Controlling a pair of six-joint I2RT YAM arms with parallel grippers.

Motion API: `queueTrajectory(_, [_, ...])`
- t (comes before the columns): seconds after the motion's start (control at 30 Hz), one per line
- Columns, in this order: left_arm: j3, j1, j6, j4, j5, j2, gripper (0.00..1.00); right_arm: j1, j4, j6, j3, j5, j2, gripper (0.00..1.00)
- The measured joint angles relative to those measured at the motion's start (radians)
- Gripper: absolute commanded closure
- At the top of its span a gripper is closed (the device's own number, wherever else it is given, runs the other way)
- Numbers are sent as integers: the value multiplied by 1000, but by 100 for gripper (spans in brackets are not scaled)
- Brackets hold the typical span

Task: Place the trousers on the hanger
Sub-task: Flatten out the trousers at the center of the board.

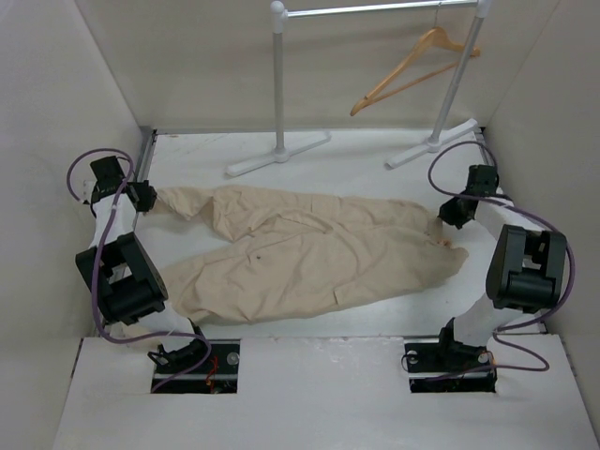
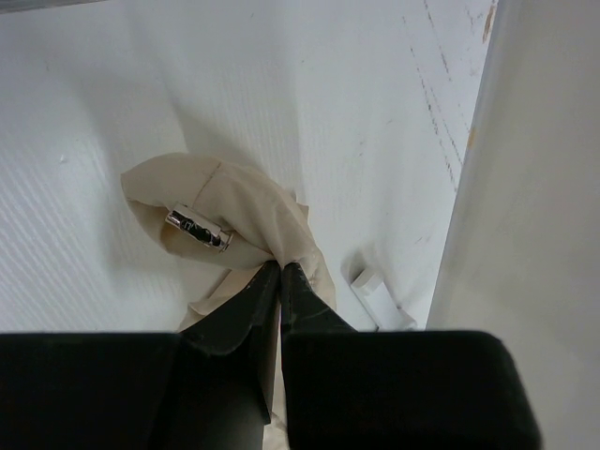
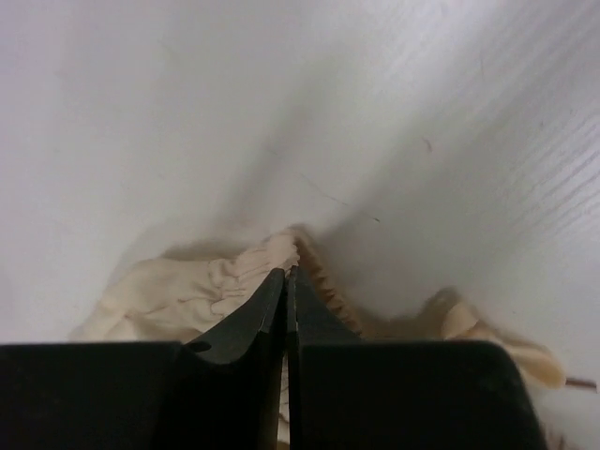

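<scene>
The white tabletop (image 1: 375,155) fills the middle of the top view, and the trousers (image 1: 300,253) lie spread flat across its centre, reaching from the left side of the frame to the right. At the upper edge stands a white rack (image 1: 279,84), and the hanger (image 1: 412,70) hangs by its hook from the rail in the upper right, well apart from the cloth. The trousers look soft, light and limp, so I judge they will sag and fold wherever they are not held, and will crease rather than break. The two far ends are the sensible places to take hold, since that keeps the length taut enough to drape over the crossbar. The left arm (image 1: 122,277) is folded at the lower left and the right arm (image 1: 525,267) at the lower right. Both have raised elbows and forearms reaching up the frame, with wrists low and turned inward to the cloth. The left pincer (image 1: 141,195) is closed tight on a pulled-out corner at the left end, its jaws meeting on a pinch of fabric in its own view. The right pincer (image 1: 450,214) is likewise closed, on a gathered edge at the right end. A small metal clasp (image 2: 199,228) shows just beyond the left pincer's tips
</scene>
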Motion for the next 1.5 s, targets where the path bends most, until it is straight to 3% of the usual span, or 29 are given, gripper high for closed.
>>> queueTrajectory(0.3, [31,-13,69,27,21,67,100,-59,153,-11,132,89,-106,92])
queueTrajectory(0.7, [204,-21,301,67,65,253,99,-177,212,18,280,68,153,89])
queueTrajectory(0.77, [232,-26,342,61,45,270,95,-177,209,29,286,63,164,84])
queueTrajectory(0.87, [285,-32,399,42,-13,303,90,-178,211,45,293,64,164,65])
queueTrajectory(1.0, [333,-45,445,26,-77,327,57,-177,204,63,293,74,148,38])
queueTrajectory(1.13, [300,-84,451,20,-142,278,48,-150,185,74,259,96,37,27])
queueTrajectory(1.23, [176,-142,441,5,-213,147,48,-77,185,82,211,111,-100,32])
queueTrajectory(1.27, [130,-163,433,-8,-235,93,49,-39,189,84,193,116,-148,41])
queueTrajectory(1.33, [51,-199,402,-32,-261,-3,52,40,196,90,156,119,-224,72])
queueTrajectory(1.37, [23,-206,386,-41,-265,-34,53,82,201,94,135,116,-255,81])
queueTrajectory(1.43, [-34,-207,350,-48,-268,-72,54,161,204,106,83,109,-304,84])
queueTrajectory(1.5, [-80,-197,314,-54,-264,-64,54,220,198,114,23,97,-341,81])
